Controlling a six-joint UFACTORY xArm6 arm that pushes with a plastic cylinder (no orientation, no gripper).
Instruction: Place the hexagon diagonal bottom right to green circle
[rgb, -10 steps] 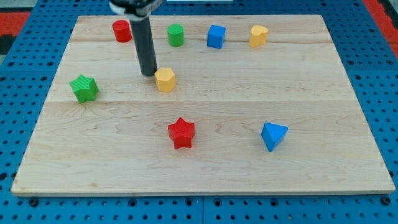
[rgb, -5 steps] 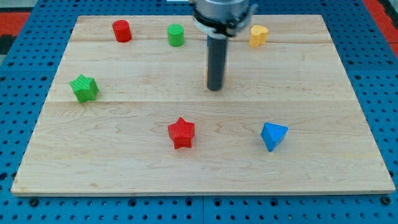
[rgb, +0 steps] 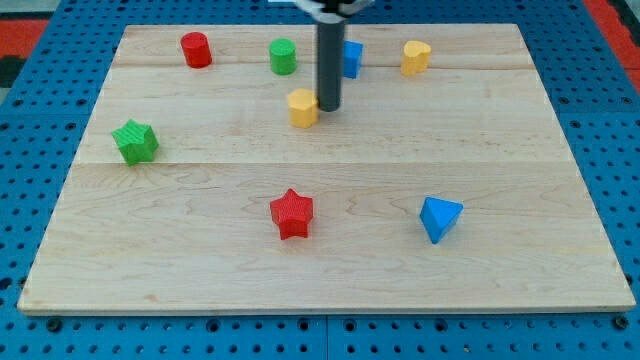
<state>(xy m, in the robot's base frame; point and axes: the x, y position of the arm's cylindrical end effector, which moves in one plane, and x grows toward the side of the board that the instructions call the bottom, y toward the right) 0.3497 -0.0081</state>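
Wooden board (rgb: 500, 150): yellow hexagon (rgb: 303, 107) upright, below-right of green circle (rgb: 283, 56); my tip (rgb: 328, 107) touching hexagon's right; no claw.

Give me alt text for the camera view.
My tip touches the right side of the yellow hexagon, which sits below and right of the green circle on a wooden board with six other coloured blocks.

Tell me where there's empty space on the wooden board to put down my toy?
The biggest bare patch is the view's right side, between the yellow block above and the blue triangle below. Another lies at the bottom left, below the green star and left of the red star. The top row is crowded, with my tip beside the yellow hexagon.
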